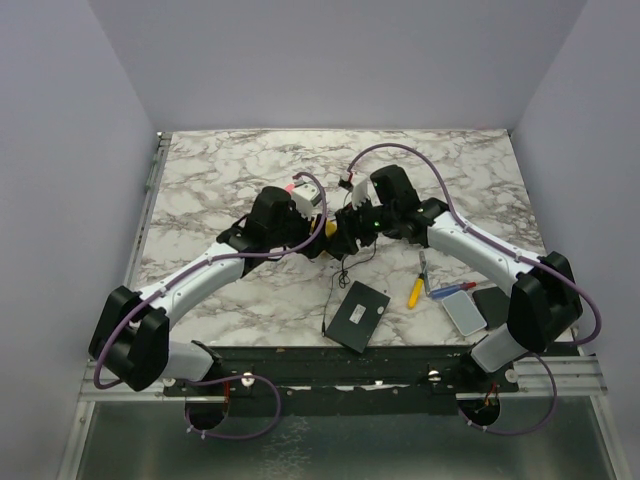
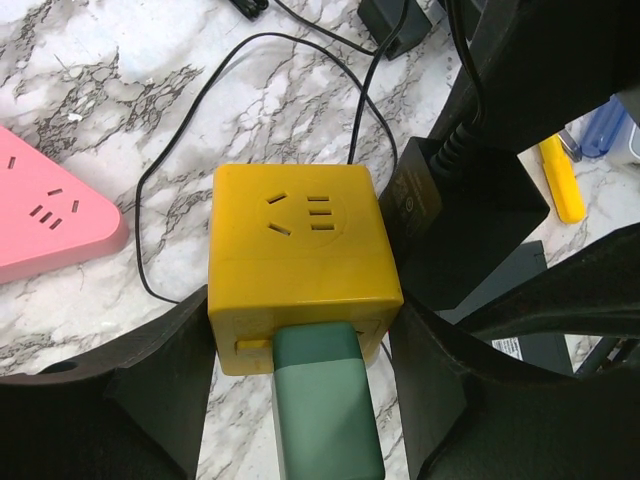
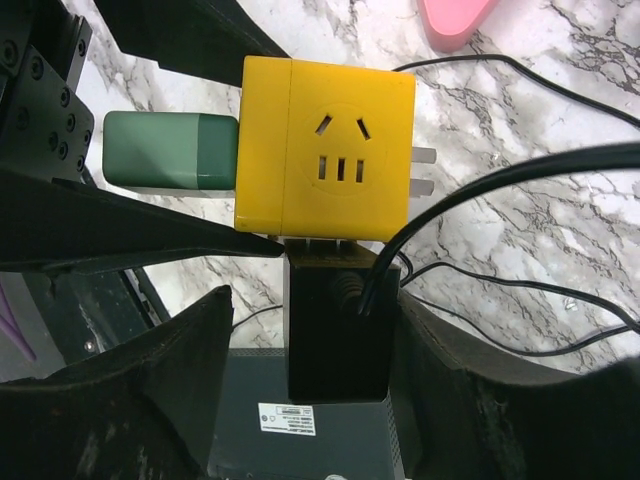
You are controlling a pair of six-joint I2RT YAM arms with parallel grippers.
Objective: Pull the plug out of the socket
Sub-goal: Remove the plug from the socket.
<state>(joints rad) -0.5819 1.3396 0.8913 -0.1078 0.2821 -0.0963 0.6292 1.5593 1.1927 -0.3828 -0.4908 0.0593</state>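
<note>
A yellow cube socket [image 2: 300, 235] sits between the fingers of my left gripper [image 2: 305, 370], which presses on both of its sides, well above the marble. A green plug [image 2: 325, 410] is seated in the face toward the left wrist. A black plug [image 3: 335, 320] with a thick cable is in the adjoining face, and a sliver of its prongs shows at the seam. My right gripper [image 3: 320, 350] straddles the black plug with its jaws apart, and there is a clear gap on the left side. In the top view the socket [image 1: 330, 228] is mostly hidden between the two grippers.
A pink power strip [image 2: 50, 215] lies left of the socket. A thin black cable [image 2: 200, 120] loops over the marble. A flat black box [image 1: 357, 315] lies near the front edge, with a yellow marker [image 1: 414, 292] and a white-blue device [image 1: 463, 312] to its right.
</note>
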